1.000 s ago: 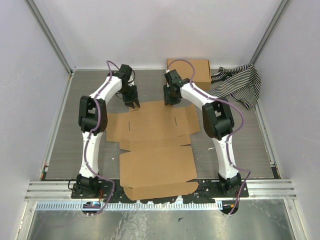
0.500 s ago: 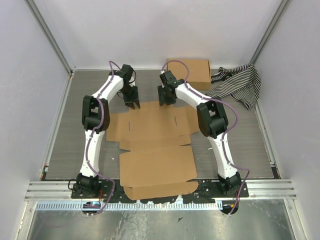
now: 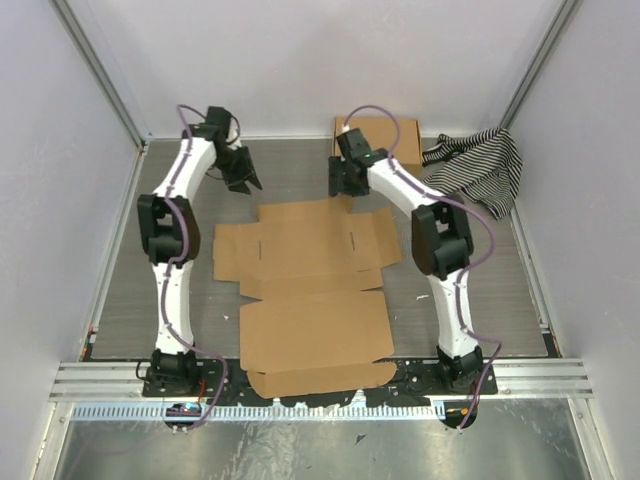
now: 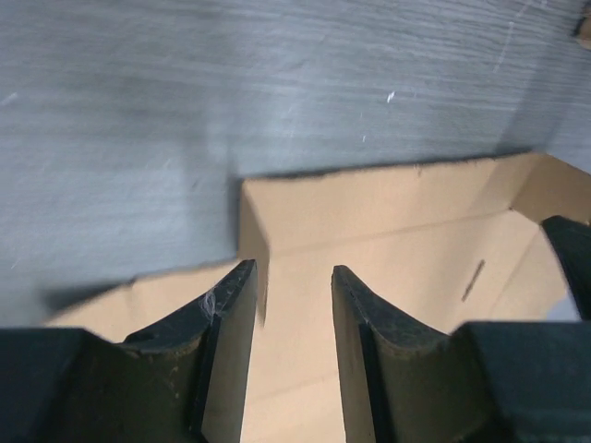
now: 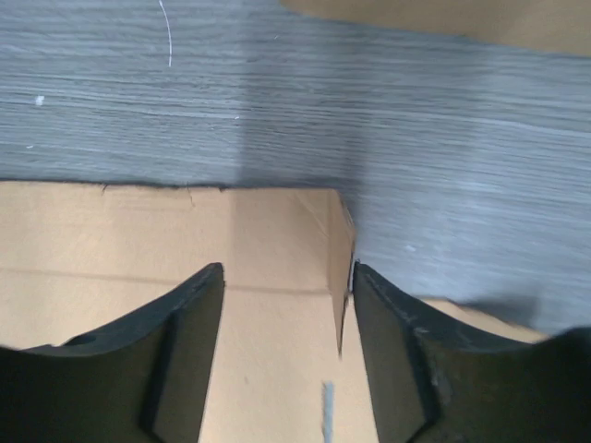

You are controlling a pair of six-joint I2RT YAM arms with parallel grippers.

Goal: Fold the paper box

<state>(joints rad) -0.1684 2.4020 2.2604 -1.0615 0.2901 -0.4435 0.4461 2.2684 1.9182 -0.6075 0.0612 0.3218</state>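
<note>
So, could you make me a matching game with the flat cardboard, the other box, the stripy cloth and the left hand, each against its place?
1. paper box
2. second cardboard box
3. striped cloth
4. left hand

A. crumpled in the far right corner
B. flat and unfolded, centre
C. far edge, right of centre
D. open, by the flat sheet's far left corner

Pairs: 1-B, 2-C, 3-A, 4-D
</note>
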